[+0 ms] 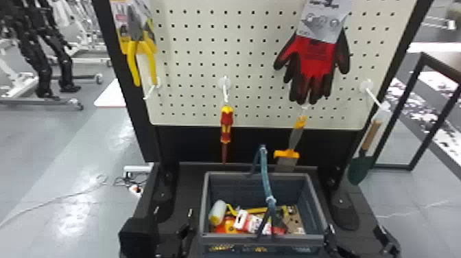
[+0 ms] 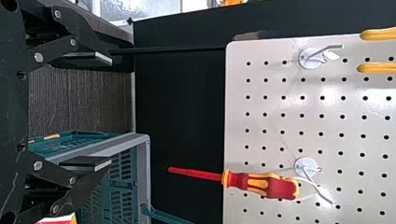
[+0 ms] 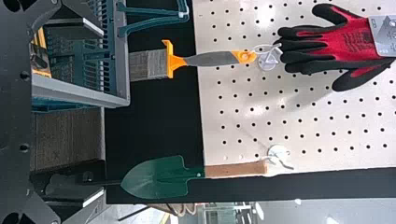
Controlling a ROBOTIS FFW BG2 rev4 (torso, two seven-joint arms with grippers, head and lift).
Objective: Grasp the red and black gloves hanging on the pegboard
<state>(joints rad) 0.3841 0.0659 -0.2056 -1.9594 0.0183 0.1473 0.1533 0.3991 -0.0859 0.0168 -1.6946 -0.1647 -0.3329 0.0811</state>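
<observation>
Grey workshop floor spreads out behind a cream pegboard (image 1: 240, 68) in a black frame, seen from the head camera. I find the red and black gloves (image 1: 312, 65) hanging at the board's upper right, fingers pointing down, under a pale header card (image 1: 324, 20) whose print is too blurred for me to read. Yellow-handled pliers (image 1: 139, 44) hang at the upper left on a yellow card, also unreadable. A red and yellow screwdriver (image 1: 226, 127) hangs from the middle hook, an orange-handled paintbrush (image 1: 291, 147) hangs right below the gloves, and a green trowel (image 1: 360, 164) hangs at the far right. Below the board sits a grey basket (image 1: 310, 195) with a teal handle (image 1: 264, 171), holding small packaged items.

From the left wrist camera, my left gripper (image 2: 111, 110) has its fingers (image 2: 88, 57) partly open, holding and touching nothing. It sits beside the basket and faces the screwdriver.

From the right wrist camera, my right gripper (image 3: 102, 112) has its fingers (image 3: 79, 29) spread wide and holds nothing. It is down by the basket's wall. The gloves hang well apart from it, up the board past the paintbrush, and the writing on their card is too small to make out.
</observation>
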